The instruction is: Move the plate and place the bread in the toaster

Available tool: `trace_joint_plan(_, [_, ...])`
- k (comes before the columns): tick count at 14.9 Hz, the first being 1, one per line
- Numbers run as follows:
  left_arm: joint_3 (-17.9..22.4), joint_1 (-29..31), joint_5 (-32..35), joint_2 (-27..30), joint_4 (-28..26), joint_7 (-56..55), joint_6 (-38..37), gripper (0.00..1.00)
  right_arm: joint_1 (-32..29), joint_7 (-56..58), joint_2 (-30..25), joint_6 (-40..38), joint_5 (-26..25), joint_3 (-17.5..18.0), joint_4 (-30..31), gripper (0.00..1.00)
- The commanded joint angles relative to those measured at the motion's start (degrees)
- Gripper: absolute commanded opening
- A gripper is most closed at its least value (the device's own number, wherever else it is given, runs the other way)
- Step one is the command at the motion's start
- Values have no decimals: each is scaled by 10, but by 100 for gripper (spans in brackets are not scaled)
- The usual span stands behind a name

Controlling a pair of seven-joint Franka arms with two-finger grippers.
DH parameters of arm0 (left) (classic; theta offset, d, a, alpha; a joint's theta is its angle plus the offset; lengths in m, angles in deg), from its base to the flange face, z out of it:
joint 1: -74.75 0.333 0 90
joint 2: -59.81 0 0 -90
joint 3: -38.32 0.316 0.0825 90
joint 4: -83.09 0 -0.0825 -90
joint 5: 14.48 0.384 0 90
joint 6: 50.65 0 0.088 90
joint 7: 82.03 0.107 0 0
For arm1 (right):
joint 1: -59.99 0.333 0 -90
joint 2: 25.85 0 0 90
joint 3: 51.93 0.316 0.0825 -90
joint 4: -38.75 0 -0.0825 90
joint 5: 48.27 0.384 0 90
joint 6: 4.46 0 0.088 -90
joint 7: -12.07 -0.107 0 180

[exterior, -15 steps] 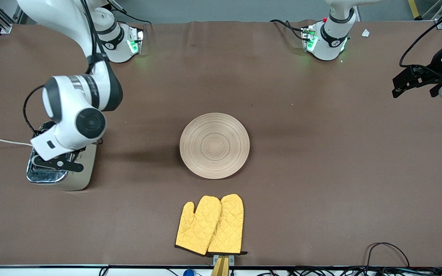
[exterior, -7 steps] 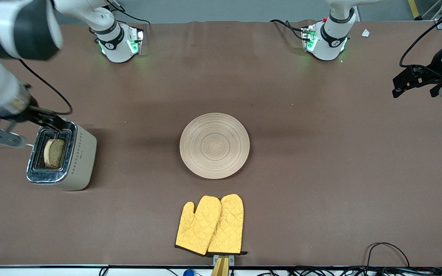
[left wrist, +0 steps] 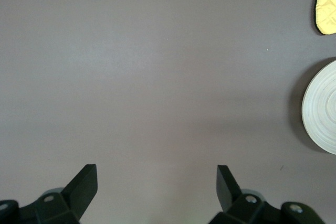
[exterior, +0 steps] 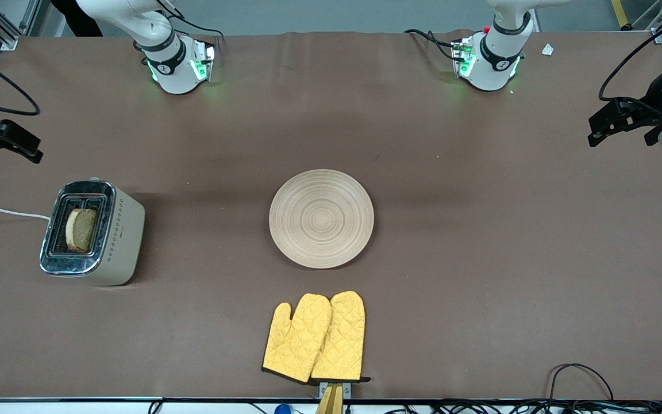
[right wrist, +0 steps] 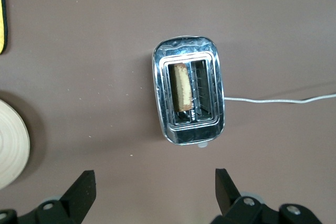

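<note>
Mitts [exterior: 315, 338]: nearest the front camera, at the table's edge.
Plate [exterior: 321, 218]: mid-table, bare.
Toaster [exterior: 93, 232]: toward the right arm's end.
Bread [exterior: 81, 229]: upright in one slot.
Right gripper [right wrist: 152, 192]: high over the toaster, fingers wide, empty.
Left gripper [left wrist: 157, 187]: waits over bare table, wide, empty.

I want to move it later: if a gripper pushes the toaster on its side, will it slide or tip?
The toaster would probably slide: it looks low and long. The cloth-like table cover may drag, and the white cord could tug it.
</note>
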Motion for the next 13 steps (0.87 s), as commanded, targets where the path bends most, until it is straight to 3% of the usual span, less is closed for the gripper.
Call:
trace_joint_plan(1, [0, -2, 12, -2, 8, -9, -1, 100, -35, 54, -18, -1, 21, 6, 19, 100])
trace_joint_plan(3, [0, -2, 13, -2, 7, -9, -1, 100, -72, 88, -17, 1, 22, 20, 24, 100])
trace_joint_plan(5, [0, -2, 13, -2, 7, -9, -2, 100, -133, 87, -17, -2, 27, 88, 27, 100])
trace_joint_plan(6, [0, -3, 13, -2, 8, -10, -2, 100, -143, 87, -17, -5, 27, 99, 30, 100])
trace_joint_plan(13, [-2, -4, 13, -2, 7, -11, -2, 100, -142, 82, -24, -13, 46, 101, 59, 100])
